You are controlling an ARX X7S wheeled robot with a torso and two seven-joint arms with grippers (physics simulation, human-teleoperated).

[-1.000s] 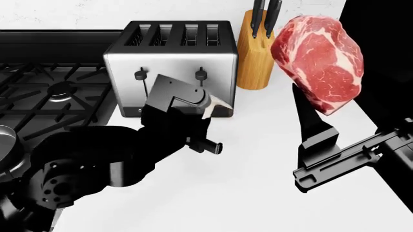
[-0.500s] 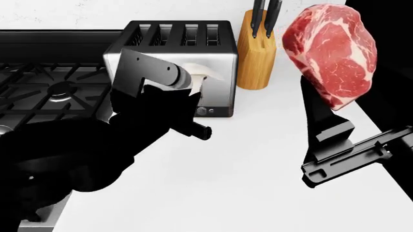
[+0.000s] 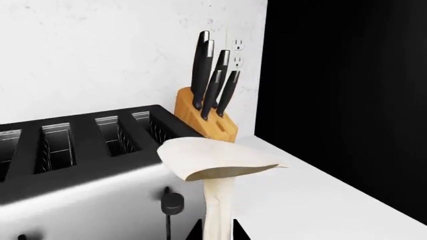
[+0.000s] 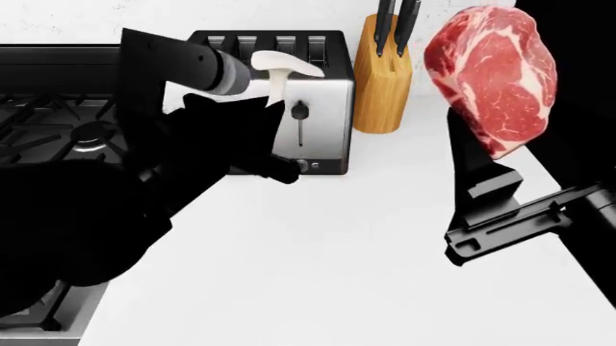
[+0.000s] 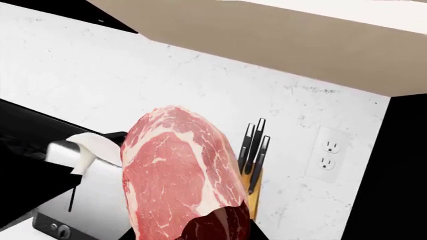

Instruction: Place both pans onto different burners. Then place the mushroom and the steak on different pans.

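Note:
The pale mushroom hangs in the air in front of the toaster, its stem pinched by my left gripper, which is shut on it. In the left wrist view the mushroom stands cap-up between the jaws of the left gripper. My right gripper is shut on the red marbled steak and holds it high over the counter's right side. The steak takes up the lower middle of the right wrist view. One burner shows under the stove grates at the left. Both pans are hidden behind my left arm or out of view.
A steel four-slot toaster stands at the back of the white counter, with a wooden knife block to its right. A tall black surface borders the counter on the right. My left arm covers the stove's near part.
My left arm has risen and swung left toward the stove, carrying the mushroom up to the toaster's top. The right gripper with the steak has barely shifted.

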